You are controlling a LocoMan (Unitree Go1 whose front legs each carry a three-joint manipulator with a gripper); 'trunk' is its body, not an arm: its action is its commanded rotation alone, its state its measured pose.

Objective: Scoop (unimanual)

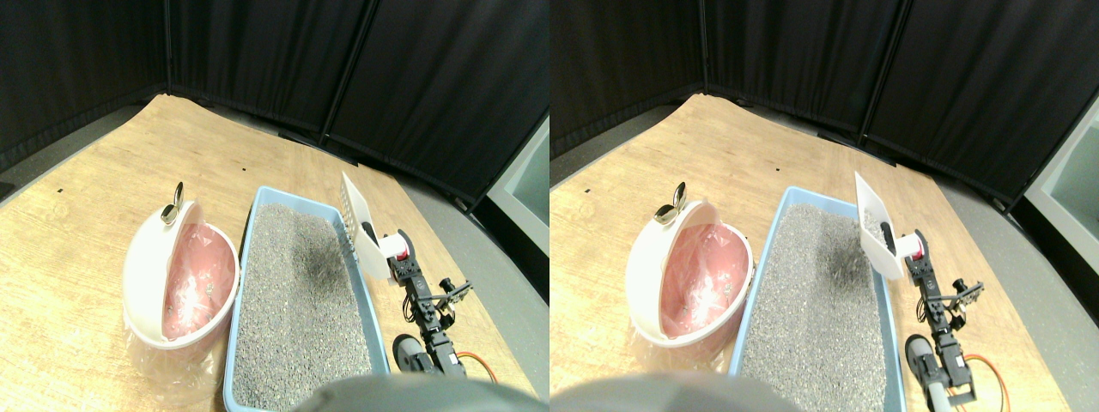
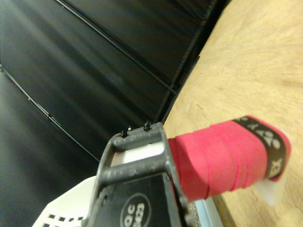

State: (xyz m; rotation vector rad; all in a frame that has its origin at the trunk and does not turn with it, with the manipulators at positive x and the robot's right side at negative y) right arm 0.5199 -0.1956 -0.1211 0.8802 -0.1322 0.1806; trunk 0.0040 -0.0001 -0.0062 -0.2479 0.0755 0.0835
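Red-wrapped handle (image 2: 222, 158) sits pinched in my fingers (image 1: 400, 257), holding the white slotted scoop (image 1: 362, 227) raised over the far right rim of the blue litter tray (image 1: 292, 292), so next I judge I must lower it into the tray to scoop up litter clumps.

The right arm (image 1: 427, 313) is a chain of black blocky segments trailing an orange cable (image 1: 481, 362), and its end effector (image 2: 142, 189) has a dark open-framed jaw.
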